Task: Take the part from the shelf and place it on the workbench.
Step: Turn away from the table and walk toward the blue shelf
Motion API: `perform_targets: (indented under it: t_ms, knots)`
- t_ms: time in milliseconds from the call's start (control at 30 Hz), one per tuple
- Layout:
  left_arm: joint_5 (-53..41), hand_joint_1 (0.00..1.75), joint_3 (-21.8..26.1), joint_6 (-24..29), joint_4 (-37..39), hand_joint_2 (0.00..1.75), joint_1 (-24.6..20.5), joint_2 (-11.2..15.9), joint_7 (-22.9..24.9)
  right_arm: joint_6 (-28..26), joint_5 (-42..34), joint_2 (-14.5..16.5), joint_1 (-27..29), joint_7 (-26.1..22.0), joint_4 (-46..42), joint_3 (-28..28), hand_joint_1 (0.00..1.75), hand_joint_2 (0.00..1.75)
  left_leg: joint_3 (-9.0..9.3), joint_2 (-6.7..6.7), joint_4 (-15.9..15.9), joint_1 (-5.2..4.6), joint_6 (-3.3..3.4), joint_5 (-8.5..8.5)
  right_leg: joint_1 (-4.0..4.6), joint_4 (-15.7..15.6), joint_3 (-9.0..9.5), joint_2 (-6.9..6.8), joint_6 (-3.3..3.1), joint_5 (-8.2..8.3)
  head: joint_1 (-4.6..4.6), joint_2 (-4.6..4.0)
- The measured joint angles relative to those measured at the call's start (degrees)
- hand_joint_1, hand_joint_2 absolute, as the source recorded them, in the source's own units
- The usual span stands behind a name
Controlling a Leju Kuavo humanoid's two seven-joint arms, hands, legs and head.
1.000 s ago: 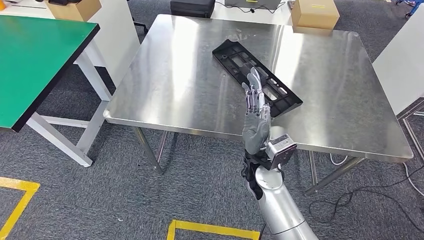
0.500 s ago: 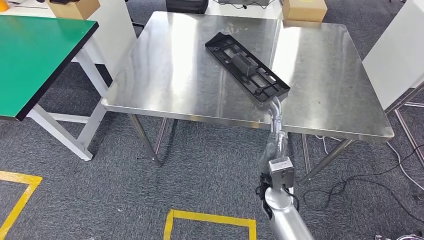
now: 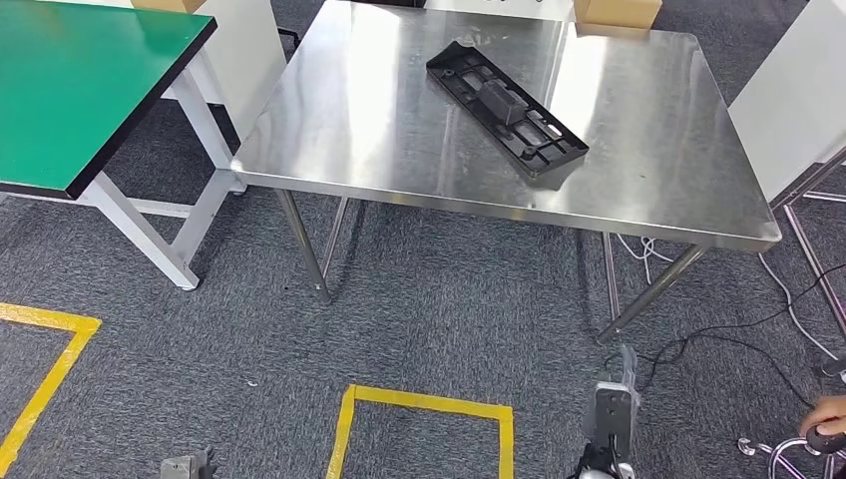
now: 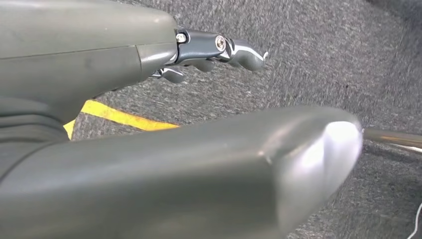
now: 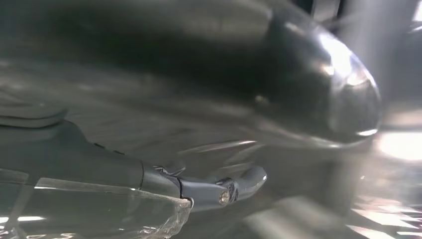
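Note:
The black slotted plastic part (image 3: 506,110) lies flat and diagonal on the stainless-steel workbench (image 3: 379,110), near its middle, with nothing touching it. My right hand (image 3: 625,369) hangs low over the carpet, well in front of the bench and apart from the part. The right wrist view is blurred; there my right hand (image 5: 174,99) has its fingers (image 5: 234,186) apart and holds nothing. My left hand (image 4: 149,164) hangs over the carpet with thumb and fingers (image 4: 224,50) spread and nothing between them.
A green-topped table (image 3: 70,90) stands to the left of the bench. Yellow tape (image 3: 419,404) marks the carpet in front. A cardboard box (image 3: 619,10) sits at the bench's far edge. Cables (image 3: 718,339) trail under its right side. A person's hand (image 3: 823,414) is at the lower right.
My right hand has dropped from the part at the bench's front edge down to my side. The whole view has shifted; the part lies still on the bench.

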Motion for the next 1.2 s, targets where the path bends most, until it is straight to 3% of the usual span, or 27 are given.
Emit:
perform_targets:
  t_ms: [67, 133, 167, 200, 233, 300, 333, 367, 400, 433, 467, 533, 600, 667, 700, 733, 800, 833, 867, 900, 933, 1000, 1067, 1133, 1200]
  knots:
    - [0.58, 0.00, -0.83, -0.16, -0.07, 0.00, -0.19, 0.51, -0.01, -0.08, -0.01, -0.17, -1.46, 1.13, 8.75, -3.25, 0.00, 0.00, -0.45, 0.07, 0.07, -0.11, -0.66, 1.18, 0.36, -5.97, 3.70, 0.08, -0.89, -1.51, -0.21, 0.00]
    - [0.84, 0.00, -1.37, -0.24, -0.04, 0.00, -0.26, 1.03, -0.01, 0.13, 0.10, -0.41, -1.94, 2.60, 16.19, -5.58, 0.00, 0.00, -0.60, 0.08, -0.09, 0.14, -1.32, 2.10, 0.24, -6.81, 3.51, 0.01, -1.83, -1.30, -0.48, -0.01]
    - [0.89, 0.00, -1.51, -0.25, 0.00, 0.00, -0.20, 1.26, -0.01, 0.22, 0.14, -0.49, -2.00, 2.99, 19.03, -6.43, 0.00, 0.00, -0.92, 0.04, 0.30, 0.35, -1.65, 1.37, 0.06, -6.72, 3.03, -0.10, -2.44, -0.75, -0.56, -0.01]
    - [0.91, 0.00, -1.63, -0.26, 0.04, 0.00, -0.12, 1.41, -0.01, 0.27, 0.20, -0.54, -2.06, 3.20, 21.34, -7.09, 0.00, 0.00, -1.43, -0.01, 1.52, 0.55, -2.00, -0.55, -0.16, -6.69, 2.41, -0.19, -3.13, -0.06, -0.61, -0.01]
    - [0.93, 0.00, -1.77, -0.26, 0.08, 0.00, -0.08, 1.52, -0.01, 0.27, 0.27, -0.55, -2.19, 3.31, 23.20, -7.58, 0.00, 0.00, -2.13, -0.05, 3.93, 0.72, -2.33, -3.59, -0.33, -6.68, 1.71, -0.28, -3.69, 0.71, -0.67, -0.01]
    - [0.96, 0.00, -2.13, -0.25, 0.10, 0.00, -0.13, 1.58, -0.01, 0.27, 0.37, -0.55, -2.46, 3.51, 25.87, -8.23, 0.00, 0.00, -3.47, -0.09, 11.24, 0.88, -2.94, -9.91, -0.08, -6.61, 0.40, -0.31, -4.19, 2.09, -0.78, -0.01]
    - [0.98, 0.00, -2.30, -0.25, 0.10, 0.00, -0.17, 1.62, -0.01, 0.27, 0.41, -0.55, -2.61, 3.69, 27.00, -8.50, 0.00, 0.00, -3.73, -0.10, 14.71, 0.94, -3.16, -11.35, 0.03, -6.52, -0.32, -0.30, -4.16, 2.76, -0.78, -0.01]
    - [1.02, 0.00, -2.43, -0.25, 0.11, 0.00, -0.20, 1.66, -0.01, 0.23, 0.59, -0.57, -2.74, 4.23, 27.96, -8.70, 0.00, 0.00, -3.29, -0.08, 16.71, 0.98, -3.27, -11.38, 0.11, -6.37, -1.09, -0.29, -4.06, 3.36, -0.79, -0.01]
    - [1.10, 0.00, -2.51, -0.25, 0.11, 0.00, -0.22, 1.69, -0.01, 0.15, 1.01, -0.62, -2.84, 5.29, 28.81, -8.84, 0.00, 0.00, -1.96, -0.07, 16.86, 1.01, -3.24, -10.45, 0.17, -6.16, -1.94, -0.27, -3.92, 3.88, -0.80, -0.01]
    - [1.20, 0.00, -2.55, -0.25, 0.13, 0.00, -0.29, 1.73, -0.01, 0.22, 1.70, -0.68, -2.90, 7.07, 29.67, -8.93, 0.00, 0.00, 0.51, -0.09, 14.78, 1.00, -3.02, -9.15, 0.23, -5.90, -2.74, -0.24, -3.74, 4.34, -0.81, -0.01]
    - [1.34, 0.00, -2.56, -0.25, 0.14, 0.00, -0.41, 1.83, 0.00, 0.51, 2.61, -0.72, -2.92, 9.29, 30.46, -8.96, 0.00, 0.00, 3.67, -0.16, 10.97, 0.96, -2.61, -8.62, 0.25, -5.65, -3.37, -0.24, -3.55, 4.70, -0.81, -0.01]
    - [1.62, 0.00, -2.57, -0.25, 0.19, 0.00, -0.69, 2.05, 0.10, 1.71, 4.82, -0.70, -2.77, 13.53, 31.97, -8.78, 0.00, 0.00, 9.20, -0.28, 3.27, 0.69, -1.72, -9.32, 0.43, -5.37, -4.15, -0.31, -2.97, 5.42, -0.73, -0.01]
    - [1.81, 0.00, -2.59, -0.25, 0.31, 0.00, -0.86, 2.24, 0.56, 3.76, 6.95, -0.62, -2.47, 16.81, 33.37, -8.17, 0.00, 0.00, 10.84, -0.29, 0.26, 0.17, -0.88, -10.03, 0.39, -5.53, -4.38, -0.41, -2.16, 6.23, -0.72, -0.01]
    - [1.68, 0.00, -2.59, -0.27, 0.48, 0.00, -1.03, 2.37, 1.28, 5.97, 8.37, -0.54, -1.92, 19.54, 34.60, -7.34, 0.00, 0.00, 10.53, -0.08, -0.80, 0.08, 0.06, -8.70, 0.45, -5.52, -4.69, -0.40, -1.55, 6.50, -0.77, -0.01]
    - [1.56, 0.00, -2.60, -0.30, 0.54, 0.00, -1.18, 2.40, 1.60, 6.74, 8.76, -0.47, -1.57, 20.49, 35.06, -6.96, 0.00, 0.00, 10.21, 0.04, -1.43, 0.18, 0.58, -7.77, 0.52, -4.66, -5.22, -0.30, -1.53, 5.50, -0.67, -0.01]
    - [1.45, 0.00, -2.60, -0.33, 0.58, 0.00, -1.33, 2.39, 1.79, 7.15, 8.97, -0.45, -1.27, 21.00, 35.42, -6.66, 0.00, 0.00, 9.68, 0.16, -1.98, 0.31, 0.93, -6.83, 0.53, -2.78, -6.13, -0.19, -1.73, 3.60, -0.53, -0.01]
    - [1.37, 0.00, -2.61, -0.38, 0.63, 0.00, -1.50, 2.40, 1.99, 7.47, 9.14, -0.44, -0.94, 21.39, 35.94, -6.24, 0.00, 0.00, 7.98, 0.30, -2.22, 0.33, 1.24, -5.28, 0.17, 4.07, -8.58, 0.01, -2.06, -1.47, -0.27, -0.01]
    - [1.36, 0.00, -2.61, -0.38, 0.64, 0.00, -1.50, 2.40, 2.07, 7.59, 9.18, -0.49, -0.86, 21.53, 36.13, -6.08, 0.00, 0.00, 6.99, 0.40, -2.19, 0.33, 1.10, -4.56, -0.05, 7.63, -9.47, 0.04, -1.79, -3.00, -0.20, -0.01]
    - [1.32, 0.00, -2.61, -0.42, 0.67, 0.00, -1.50, 2.40, 2.17, 7.76, 9.30, -0.58, -0.80, 21.81, 36.31, -5.92, 0.00, 0.00, 5.96, 0.49, -2.14, 0.36, 0.92, -3.82, -0.30, 10.09, -9.69, 0.05, -1.15, -3.36, -0.16, -0.01]
    - [1.26, 0.00, -2.61, -0.47, 0.69, 0.00, -1.50, 2.40, 2.32, 7.93, 9.55, -0.67, -0.77, 22.27, 36.46, -5.74, 0.00, 0.00, 4.98, 0.57, -2.05, 0.44, 0.67, -3.12, -0.55, 10.73, -8.99, 0.05, -0.26, -2.57, -0.11, -0.01]
    - [1.18, 0.00, -2.61, -0.56, 0.73, 0.00, -1.49, 2.39, 2.50, 8.12, 9.90, -0.74, -0.76, 22.93, 36.57, -5.51, 0.00, 0.00, 3.99, 0.62, -1.89, 0.56, 0.33, -2.44, -0.84, 9.36, -7.26, 0.04, 0.68, -1.18, -0.07, -0.01]
    - [0.94, 0.00, -2.63, -0.71, 0.77, 0.00, -1.51, 2.43, 2.96, 8.42, 10.56, -0.70, -0.84, 24.51, 36.71, -4.99, 0.00, 0.00, 2.07, 0.65, -1.08, 0.69, -0.54, -1.30, -1.21, 1.60, -1.16, 0.07, 1.72, 0.14, 0.08, -0.01]
    - [0.77, 0.00, -2.65, -0.69, 0.80, 0.00, -1.53, 2.52, 3.49, 8.82, 10.80, -0.43, -0.84, 25.82, 36.81, -4.50, 0.00, 0.00, 0.78, 0.67, -0.24, 0.55, -1.38, -0.30, -0.88, -5.28, 3.03, 0.26, 1.08, -1.04, 0.13, -0.01]
    - [0.67, 0.00, -2.65, -0.59, 0.90, 0.00, -1.46, 2.55, 4.22, 9.36, 10.91, -0.15, -0.65, 26.73, 37.00, -4.17, 0.00, 0.00, 0.41, 0.66, -0.10, 0.61, -1.84, 0.70, -0.64, -6.55, 3.02, 0.34, -0.10, -1.53, -0.10, -0.01]
    - [0.62, 0.00, -2.65, -0.50, 1.08, 0.00, -1.32, 2.61, 5.05, 9.89, 11.05, 0.11, -0.48, 27.32, 37.20, -3.93, 0.00, 0.00, -0.05, 0.58, 0.60, 1.11, -2.22, -0.21, -1.03, -6.25, 2.39, 0.15, -1.28, -0.81, -0.36, -0.01]
